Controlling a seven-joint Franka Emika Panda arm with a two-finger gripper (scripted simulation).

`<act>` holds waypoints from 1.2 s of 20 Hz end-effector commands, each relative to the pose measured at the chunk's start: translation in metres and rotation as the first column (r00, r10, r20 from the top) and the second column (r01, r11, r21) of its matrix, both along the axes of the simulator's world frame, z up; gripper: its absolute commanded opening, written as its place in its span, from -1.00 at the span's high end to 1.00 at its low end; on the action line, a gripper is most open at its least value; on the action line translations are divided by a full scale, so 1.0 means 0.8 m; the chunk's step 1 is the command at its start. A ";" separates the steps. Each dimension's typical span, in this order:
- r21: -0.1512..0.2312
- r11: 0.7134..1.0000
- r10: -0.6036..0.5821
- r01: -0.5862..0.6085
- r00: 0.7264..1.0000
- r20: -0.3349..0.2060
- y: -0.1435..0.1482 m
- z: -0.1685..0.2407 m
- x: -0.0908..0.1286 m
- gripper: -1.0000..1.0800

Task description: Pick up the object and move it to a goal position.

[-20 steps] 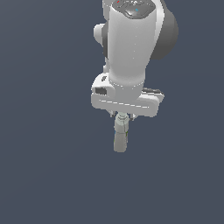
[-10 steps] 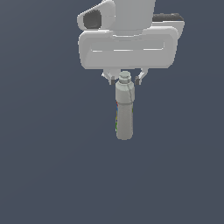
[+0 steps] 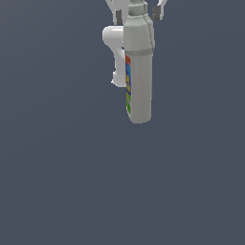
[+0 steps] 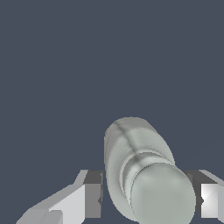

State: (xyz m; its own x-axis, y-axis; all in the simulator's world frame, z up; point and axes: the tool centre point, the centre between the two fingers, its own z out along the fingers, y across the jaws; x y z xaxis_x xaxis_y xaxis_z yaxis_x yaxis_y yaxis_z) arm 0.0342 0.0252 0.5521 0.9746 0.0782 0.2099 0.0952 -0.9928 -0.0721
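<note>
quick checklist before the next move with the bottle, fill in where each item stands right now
1. Bottle between the gripper fingers: ok, one finger sits on each side of the neck in both views.
2. Jaws touching the neck: cannot tell; the wrist view shows a small gap only between the left finger and the bottle.
3. Bottle upright: ok, it hangs nearly vertical in the exterior view, cap up.
4. Bottle clear of the surface: cannot tell, no shadow or contact line shows.
5. Goal position visible: not ok, no marker in either view.
6. Nearby obstacles: ok, none visible.
</note>
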 end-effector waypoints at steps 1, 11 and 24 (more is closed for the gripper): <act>0.004 1.000 0.026 -0.027 0.999 0.027 -0.003 0.036 -0.007 1.00; 0.011 0.997 0.069 -0.070 0.996 0.054 -0.009 0.084 -0.016 1.00; 0.012 0.997 0.070 -0.071 0.997 0.042 -0.009 0.079 -0.010 1.00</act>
State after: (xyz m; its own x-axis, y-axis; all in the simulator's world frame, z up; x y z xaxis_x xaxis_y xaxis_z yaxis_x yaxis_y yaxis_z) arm 0.0268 0.0176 0.6073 0.9608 0.1433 0.2374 0.1669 -0.9825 -0.0824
